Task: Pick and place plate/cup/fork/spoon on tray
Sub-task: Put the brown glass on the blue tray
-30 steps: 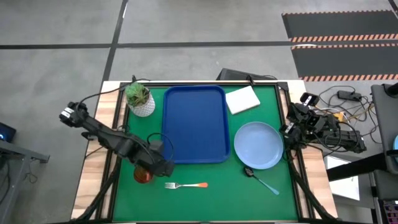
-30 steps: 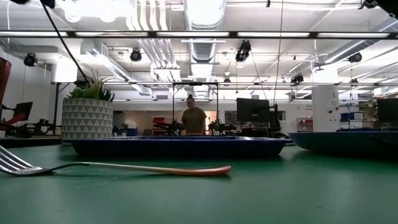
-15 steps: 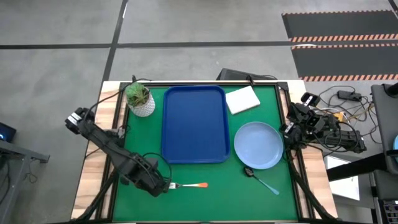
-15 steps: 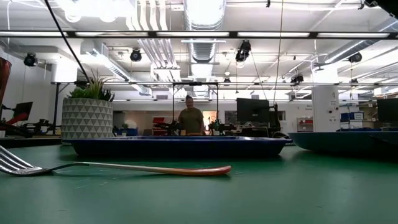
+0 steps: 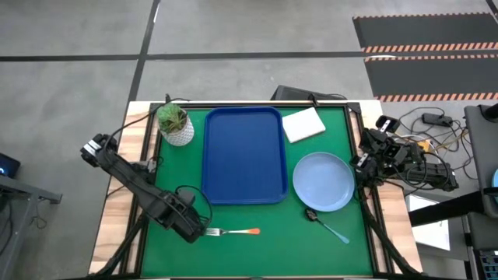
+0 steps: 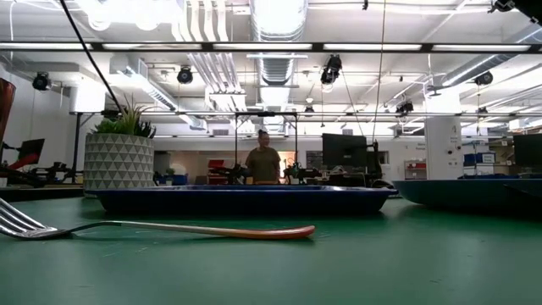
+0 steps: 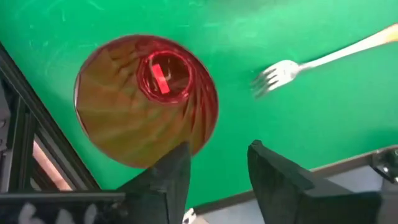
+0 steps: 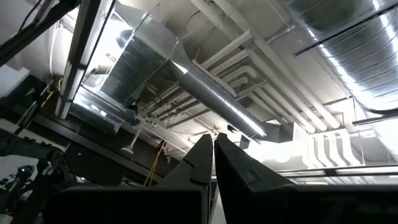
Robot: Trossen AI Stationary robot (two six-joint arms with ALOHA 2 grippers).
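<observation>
The dark red-brown cup point(image 7: 146, 99) stands upright on the green mat near the table's front left; a sliver of it shows at the low view's left edge point(image 6: 4, 110). My left gripper point(image 7: 219, 147) hangs open above it, pointing down. One finger is over the rim on the fork's side and the other over bare mat. In the high view my left gripper point(image 5: 188, 225) hides the cup. The fork point(image 5: 233, 232) lies flat beside it. The plate point(image 5: 323, 181), spoon point(image 5: 327, 225) and tray point(image 5: 243, 154) rest on the mat. My right gripper point(image 8: 213, 149) is shut, parked at the right edge.
A white pot with a green plant point(image 5: 175, 124) stands at the back left, and a white square pad point(image 5: 303, 124) lies at the back right. The table's wooden edge and dark frame point(image 7: 25, 155) run close by the cup. A person point(image 6: 262, 161) stands far behind the table.
My left gripper has gone toward the table's near edge and a little left, sinking slightly. It has come from beside the tray's near left corner to stand over the cup, which it now hides in the high view. The cup and fork have kept their places.
</observation>
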